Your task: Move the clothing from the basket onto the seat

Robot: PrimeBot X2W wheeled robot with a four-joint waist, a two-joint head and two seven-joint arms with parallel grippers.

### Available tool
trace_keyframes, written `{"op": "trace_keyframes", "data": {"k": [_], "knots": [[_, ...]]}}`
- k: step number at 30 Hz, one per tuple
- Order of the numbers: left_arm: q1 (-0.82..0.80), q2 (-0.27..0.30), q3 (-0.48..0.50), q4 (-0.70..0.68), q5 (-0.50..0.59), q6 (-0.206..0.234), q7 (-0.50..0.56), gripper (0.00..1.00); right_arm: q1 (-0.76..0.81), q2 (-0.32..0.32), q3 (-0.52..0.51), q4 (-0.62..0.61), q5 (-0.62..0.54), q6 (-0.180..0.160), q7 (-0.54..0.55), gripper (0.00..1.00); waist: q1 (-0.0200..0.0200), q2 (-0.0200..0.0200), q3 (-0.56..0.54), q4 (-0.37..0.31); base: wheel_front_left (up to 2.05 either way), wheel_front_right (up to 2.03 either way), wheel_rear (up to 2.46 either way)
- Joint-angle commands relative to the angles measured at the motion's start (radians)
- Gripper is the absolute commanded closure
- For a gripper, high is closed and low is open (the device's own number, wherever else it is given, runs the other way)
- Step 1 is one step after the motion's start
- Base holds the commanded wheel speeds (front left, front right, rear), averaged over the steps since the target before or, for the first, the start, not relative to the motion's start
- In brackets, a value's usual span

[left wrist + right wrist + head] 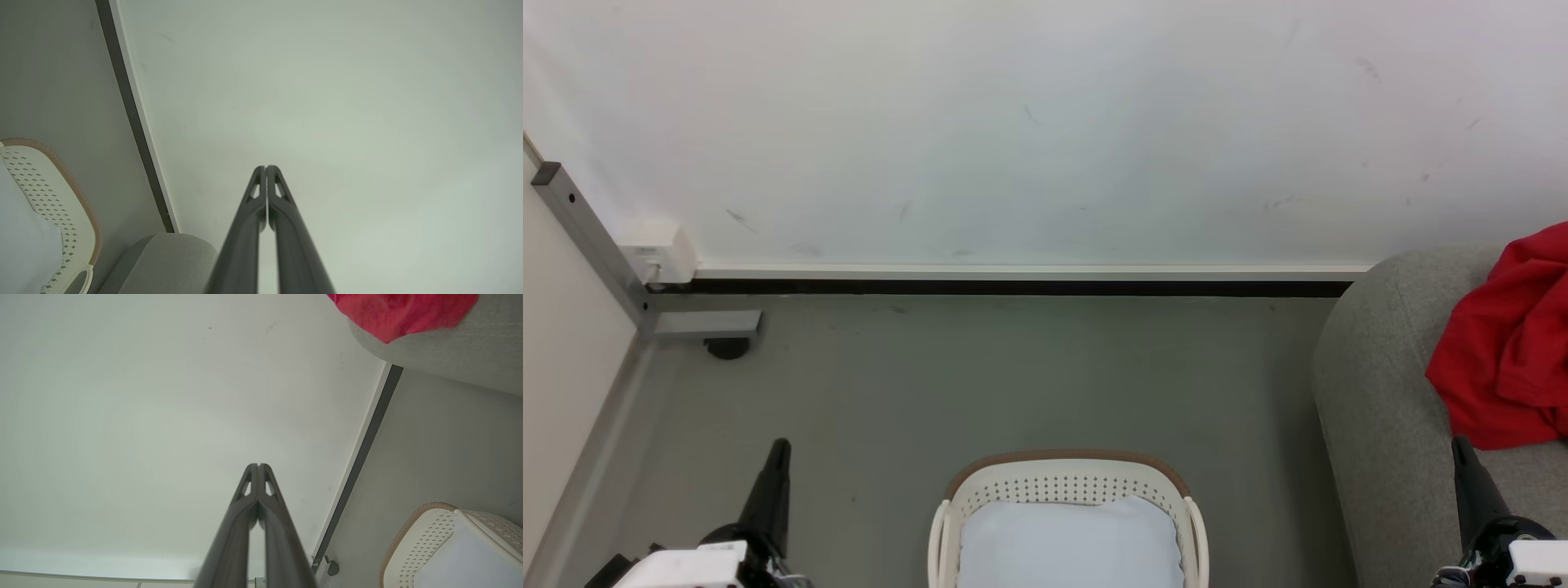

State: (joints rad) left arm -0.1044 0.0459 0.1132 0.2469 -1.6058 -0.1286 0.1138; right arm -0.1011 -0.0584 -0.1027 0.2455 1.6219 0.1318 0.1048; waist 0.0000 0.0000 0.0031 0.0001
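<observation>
The red clothing lies crumpled on the light grey seat at the right edge of the head view; its red folds hang over the seat's rounded edge in the right wrist view. The cream basket with a brown rim stands on the floor at the bottom centre, with pale blue-white fabric inside. My left gripper is shut and empty at the lower left, fingertips pressed together. My right gripper is shut and empty just below the clothing, fingers together.
A white wall with a dark baseboard runs behind the grey floor. A grey metal post with a foot and caster stands at the left corner. The basket and seat corner lie right of my left fingers.
</observation>
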Motion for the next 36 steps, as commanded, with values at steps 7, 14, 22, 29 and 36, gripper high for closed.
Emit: {"op": "trace_keyframes", "data": {"k": [7,14,22,29,36], "knots": [[-0.009,0.008,0.003,-0.003,-0.013,-0.004,0.004,1.00,-0.011,0.000,-0.004,-0.003,-0.002,-0.002,0.005,1.00,0.0000,0.0000,0.000,0.000,0.00,0.00,0.00],[-0.008,0.008,0.003,-0.003,-0.013,-0.004,0.004,1.00,-0.011,0.001,-0.005,-0.003,-0.003,-0.002,0.006,1.00,0.0000,0.0000,0.000,0.000,0.00,0.00,0.00],[-0.008,0.008,0.003,-0.003,-0.013,-0.004,0.004,1.00,-0.011,0.002,-0.007,-0.003,-0.004,-0.002,0.008,1.00,0.0000,0.0000,0.000,0.000,0.00,0.00,0.00],[-0.008,0.008,0.003,-0.003,-0.013,-0.004,0.004,1.00,-0.011,0.003,-0.008,-0.003,-0.005,-0.002,0.007,1.00,0.0000,0.0000,0.000,0.000,0.00,0.00,0.00],[-0.008,0.008,0.003,-0.003,-0.013,-0.004,0.004,1.00,-0.012,0.003,-0.008,-0.003,-0.006,-0.002,0.008,1.00,0.0000,0.0000,0.000,0.000,0.00,0.00,0.00]]}}
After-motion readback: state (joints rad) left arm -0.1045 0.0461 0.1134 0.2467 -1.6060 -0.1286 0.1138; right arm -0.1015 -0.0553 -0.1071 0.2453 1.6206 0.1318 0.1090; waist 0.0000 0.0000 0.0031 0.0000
